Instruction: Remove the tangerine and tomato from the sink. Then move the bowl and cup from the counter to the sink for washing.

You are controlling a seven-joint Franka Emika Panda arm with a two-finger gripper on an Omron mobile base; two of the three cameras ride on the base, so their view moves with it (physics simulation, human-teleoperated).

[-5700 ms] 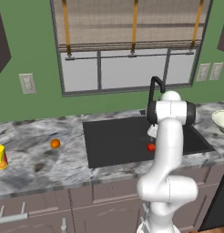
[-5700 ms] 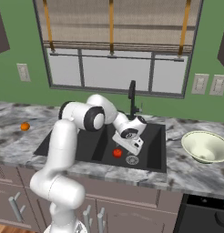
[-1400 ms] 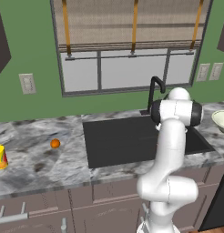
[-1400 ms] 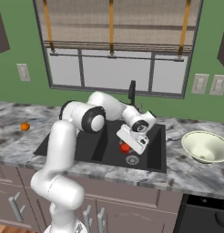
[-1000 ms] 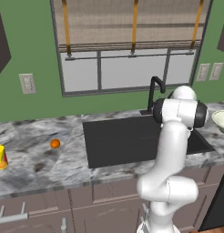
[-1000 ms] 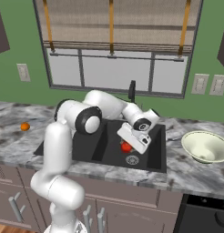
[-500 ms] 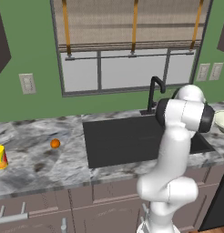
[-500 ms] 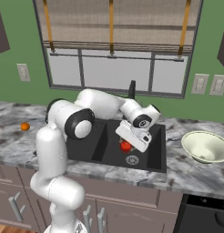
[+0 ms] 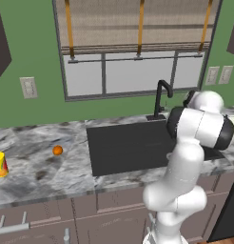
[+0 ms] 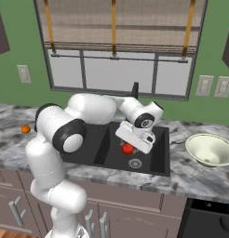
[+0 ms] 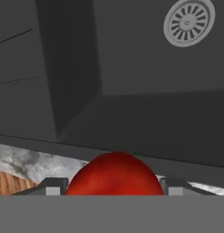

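From the hand camera, the tomato (image 11: 114,175) sits right between the two finger tips (image 11: 53,185), which flank it on both sides and pinch it. Beyond it the dark wall and floor of the sink (image 11: 145,59) fall away, with the round metal drain (image 11: 189,22) on the floor far below, and a strip of marbled counter (image 11: 36,161) shows along the basin's rim.

In the right base view the gripper (image 10: 129,148) hangs above the sink (image 10: 158,162), holding the tomato (image 10: 128,148) clear of the drain (image 10: 135,163). The white arm arches across the front of the basin and hides much of its left half. The black curved faucet (image 10: 135,88) stands behind it.

The bowl (image 10: 209,149) rests on the counter (image 10: 200,176) to the right of the sink, with nothing in it.

In the left base view the yellow cup (image 9: 0,164), with a red mark whose shape is too small to read, stands at the far left of the counter (image 9: 38,176). The tangerine (image 9: 57,150) lies on the stone between the cup and the sink (image 9: 123,147).
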